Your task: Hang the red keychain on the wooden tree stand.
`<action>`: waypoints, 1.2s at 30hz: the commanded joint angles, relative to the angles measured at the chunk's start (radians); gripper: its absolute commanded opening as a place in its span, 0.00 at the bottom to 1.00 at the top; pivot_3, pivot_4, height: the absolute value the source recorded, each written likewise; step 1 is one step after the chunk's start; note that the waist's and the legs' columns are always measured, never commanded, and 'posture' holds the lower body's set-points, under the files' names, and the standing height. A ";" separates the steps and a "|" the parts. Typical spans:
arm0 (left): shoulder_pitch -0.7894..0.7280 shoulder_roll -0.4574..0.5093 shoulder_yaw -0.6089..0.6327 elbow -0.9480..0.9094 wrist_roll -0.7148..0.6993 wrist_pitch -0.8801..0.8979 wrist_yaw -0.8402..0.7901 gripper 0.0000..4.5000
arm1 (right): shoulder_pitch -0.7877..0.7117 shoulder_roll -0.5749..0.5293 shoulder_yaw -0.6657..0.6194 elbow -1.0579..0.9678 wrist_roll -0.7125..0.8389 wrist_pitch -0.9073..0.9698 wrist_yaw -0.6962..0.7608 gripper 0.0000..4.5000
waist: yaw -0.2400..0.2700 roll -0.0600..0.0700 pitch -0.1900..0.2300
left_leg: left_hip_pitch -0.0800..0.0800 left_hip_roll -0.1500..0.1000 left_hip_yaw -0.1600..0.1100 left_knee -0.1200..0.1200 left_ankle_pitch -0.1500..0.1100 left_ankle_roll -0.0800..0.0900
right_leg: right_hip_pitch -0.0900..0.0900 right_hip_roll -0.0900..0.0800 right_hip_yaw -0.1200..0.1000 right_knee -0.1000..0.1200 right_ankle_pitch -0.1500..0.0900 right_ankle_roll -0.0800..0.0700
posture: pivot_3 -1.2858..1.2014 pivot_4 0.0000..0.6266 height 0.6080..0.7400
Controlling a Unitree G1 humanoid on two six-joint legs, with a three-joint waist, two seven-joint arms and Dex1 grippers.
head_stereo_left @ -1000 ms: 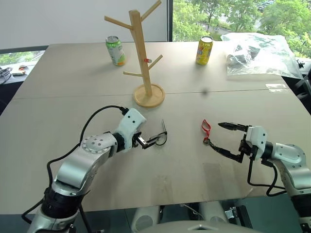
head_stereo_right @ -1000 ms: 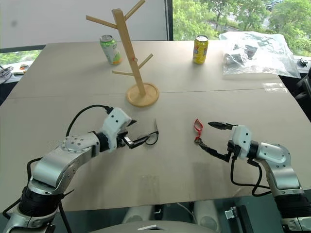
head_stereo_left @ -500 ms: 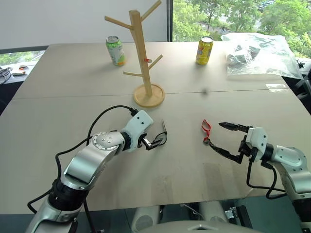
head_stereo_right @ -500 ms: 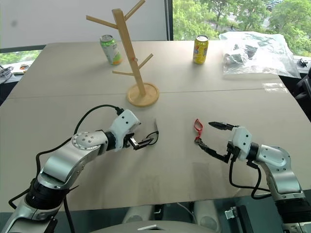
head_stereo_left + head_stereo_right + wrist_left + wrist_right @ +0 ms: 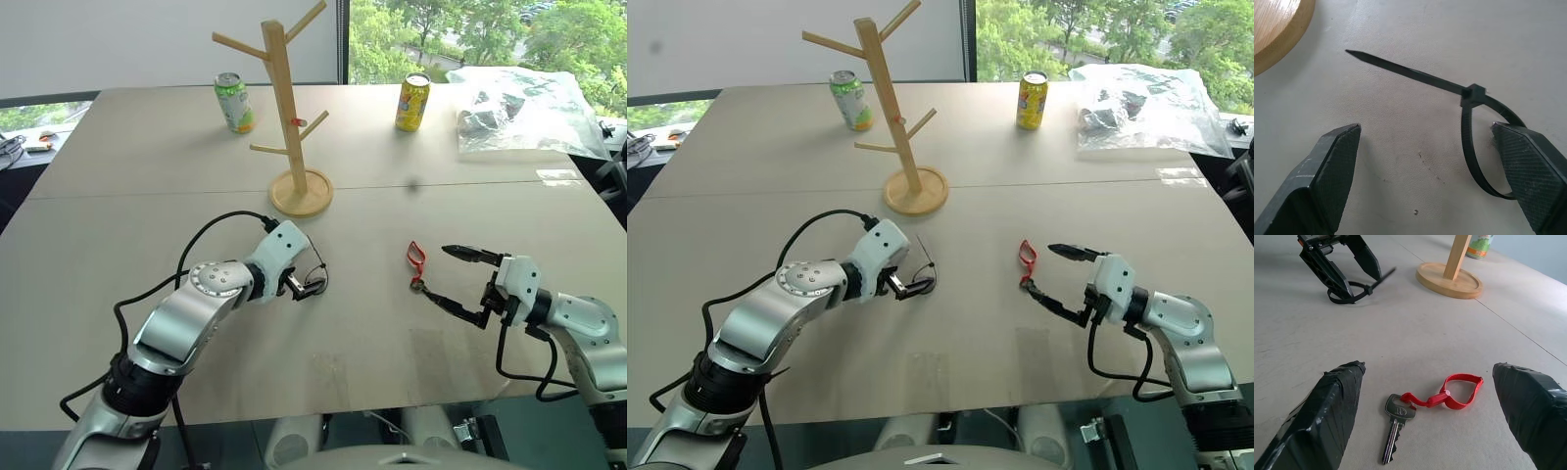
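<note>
The small red strap keychain with its metal key (image 5: 1442,398) lies flat on the table (image 5: 118,196), in front of the tall light-wood tree stand (image 5: 290,117). The right end effector (image 5: 446,275) stands spread wide just beside the keychain, grasping nothing. The left end effector (image 5: 312,282), also spread, straddles a black zip-tie loop (image 5: 1476,127).

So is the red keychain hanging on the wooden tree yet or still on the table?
Still on the table. The red keychain lies flat just past the open right tool's fingers, apart from the wooden tree stand.
</note>
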 commanded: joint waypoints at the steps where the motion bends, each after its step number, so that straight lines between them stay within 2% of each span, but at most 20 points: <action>1: -0.001 -0.004 -0.010 -0.011 0.015 0.010 0.008 0.93 | -0.005 -0.005 -0.026 -0.034 0.007 -0.001 -0.007 1.00 | 0.000 0.000 0.000 | 0.000 0.000 0.000 0.000 0.000 0.000 | 0.000 0.000 0.000 0.000 0.000 0.000 | 0.52 0.24 1.00; 3: 0.002 -0.010 -0.003 -0.010 0.014 0.014 0.014 0.82 | -0.003 -0.005 -0.027 -0.035 0.007 -0.001 -0.009 1.00 | 0.000 0.000 0.000 | 0.000 0.000 0.000 0.000 0.000 0.000 | 0.000 0.000 0.000 0.000 0.000 0.000 | 0.52 0.24 1.00; 8: 0.003 -0.016 0.002 -0.012 0.011 0.028 0.015 0.32 | 0.000 -0.007 -0.034 -0.037 0.008 0.000 -0.012 1.00 | -0.001 0.000 0.000 | 0.000 0.000 0.000 0.000 0.000 0.000 | 0.000 0.000 0.000 0.000 0.000 0.000 | 0.52 0.24 1.00; 10: 0.002 -0.017 0.001 -0.012 0.010 0.033 0.015 0.08 | 0.000 -0.007 -0.035 -0.037 0.008 0.001 -0.013 1.00 | -0.001 0.000 0.000 | 0.000 0.000 0.000 0.000 0.000 0.000 | 0.000 0.000 0.000 0.000 0.000 0.000 | 0.52 0.24 1.00; 11: 0.002 -0.016 0.001 -0.013 0.009 0.035 0.016 0.01 | 0.002 -0.008 -0.036 -0.039 0.008 0.001 -0.014 1.00 | -0.001 0.000 0.000 | 0.000 0.000 0.000 0.000 0.000 0.000 | 0.000 0.000 0.000 0.000 0.000 0.000 | 0.52 0.24 1.00; 20: 0.002 -0.017 -0.004 -0.012 0.009 0.038 0.023 0.01 | 0.009 -0.013 -0.040 -0.044 0.009 0.001 -0.019 1.00 | -0.001 0.000 0.000 | 0.000 0.000 0.000 0.000 0.000 0.000 | 0.000 0.000 0.000 0.000 0.000 0.000 | 0.52 0.24 1.00; 24: -0.011 -0.078 0.044 0.017 0.012 0.013 0.073 0.01 | 0.007 -0.015 -0.040 -0.041 0.011 0.001 -0.016 1.00 | 0.001 0.000 0.000 | 0.000 0.000 0.000 0.000 0.000 0.000 | 0.000 0.000 0.000 0.000 0.000 0.000 | 0.52 0.24 1.00; 28: -0.055 -0.182 0.178 0.099 0.023 0.005 0.190 0.01 | 0.001 -0.018 -0.043 -0.038 0.014 0.002 -0.014 1.00 | 0.000 0.000 0.000 | 0.000 0.000 -0.001 0.001 0.000 0.000 | 0.000 0.001 0.000 0.000 0.000 0.000 | 0.52 0.24 1.00; 31: -0.111 -0.271 0.344 0.215 0.044 -0.061 0.335 0.01 | -0.004 -0.017 -0.040 -0.038 0.013 0.004 -0.015 1.00 | 0.000 0.000 0.000 | 0.000 0.000 0.000 0.001 0.000 0.000 | 0.000 0.001 -0.001 0.000 0.000 0.000 | 0.52 0.24 1.00; 36: -0.197 -0.304 0.594 0.427 0.074 -0.196 0.539 0.01 | -0.022 -0.013 -0.038 -0.035 0.013 0.007 -0.018 1.00 | -0.003 -0.001 0.000 | 0.000 0.000 0.000 0.000 0.000 0.000 | 0.000 0.002 0.000 0.000 0.004 0.002 | 0.52 0.24 1.00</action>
